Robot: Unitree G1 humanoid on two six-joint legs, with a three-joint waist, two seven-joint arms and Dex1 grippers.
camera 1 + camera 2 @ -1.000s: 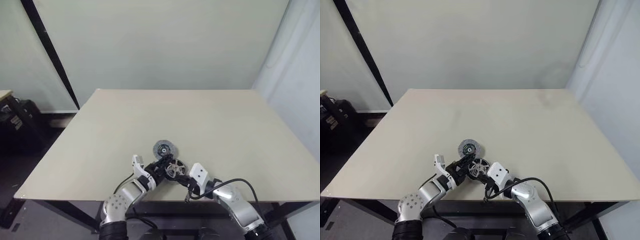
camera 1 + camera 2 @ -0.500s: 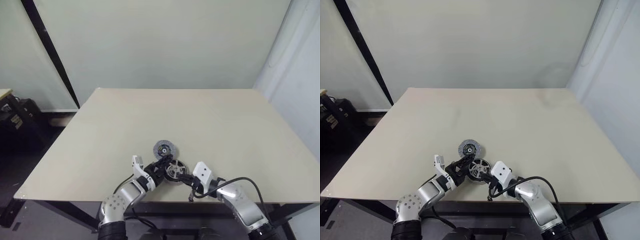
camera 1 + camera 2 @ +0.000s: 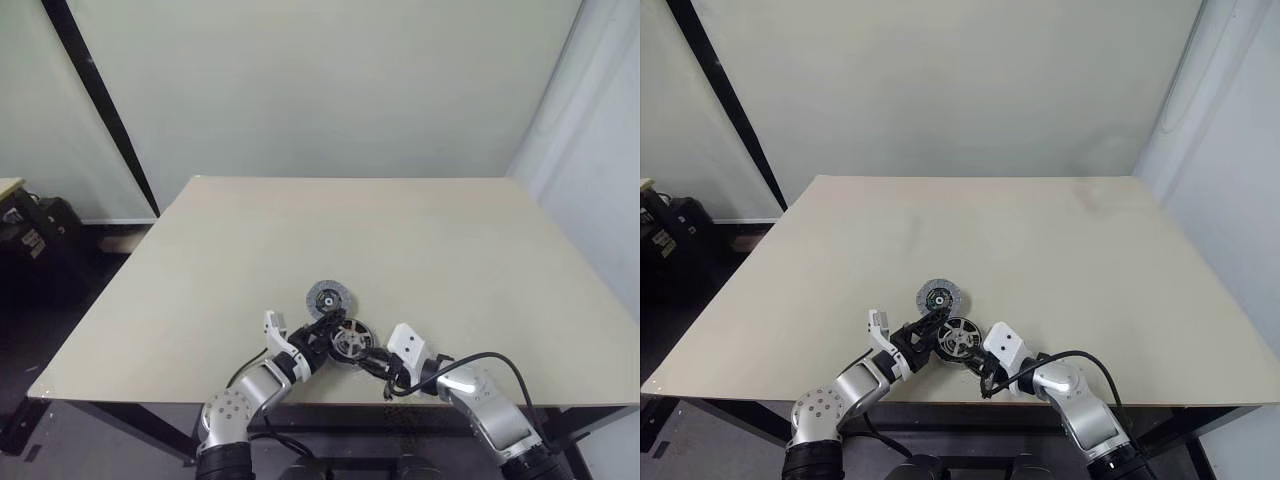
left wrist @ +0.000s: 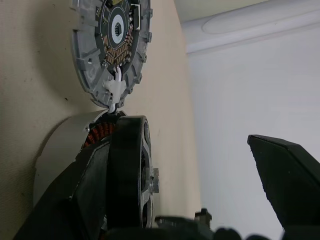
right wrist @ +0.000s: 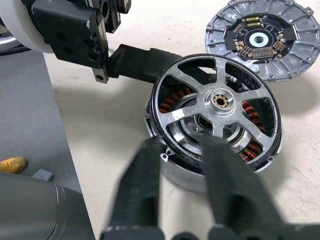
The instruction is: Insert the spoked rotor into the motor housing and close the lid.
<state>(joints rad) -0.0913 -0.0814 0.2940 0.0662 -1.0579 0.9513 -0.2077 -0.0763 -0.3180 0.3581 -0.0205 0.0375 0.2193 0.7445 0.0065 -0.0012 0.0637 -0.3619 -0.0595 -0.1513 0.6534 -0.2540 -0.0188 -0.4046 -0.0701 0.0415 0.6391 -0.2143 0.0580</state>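
Our right pincer (image 5: 200, 190) sits at the near edge of the desk (image 3: 420, 250), its two black fingers parted a little, one finger (image 5: 137, 185) outside the dark rim of the spoked rotor (image 5: 217, 107) and the other lying over the rim and spokes; they look blurred, and we cannot tell whether they press on the rim or merely straddle it. We see the rotor resting on top of the motor housing (image 5: 175, 172), slightly tilted in the wrist views rather than sunk flush, with the copper windings (image 5: 172, 97) showing through the gaps between its silver spokes. Both parts stand close to the near edge, roughly at its middle.

From the rotor's left side our left pincer (image 3: 325, 335) reaches in with its fingers spread wide. One black finger (image 4: 90, 185) lies against the outer rim of the rotor and the other (image 4: 285, 170) stands well clear of it, with nothing clamped between them.

Just beyond the pair, a little farther from the near edge, the lid (image 3: 326, 297) lies flat on the desk, inner face up with its dark ring and small pale centre showing. Its edge comes just beside the housing; it may be touching.
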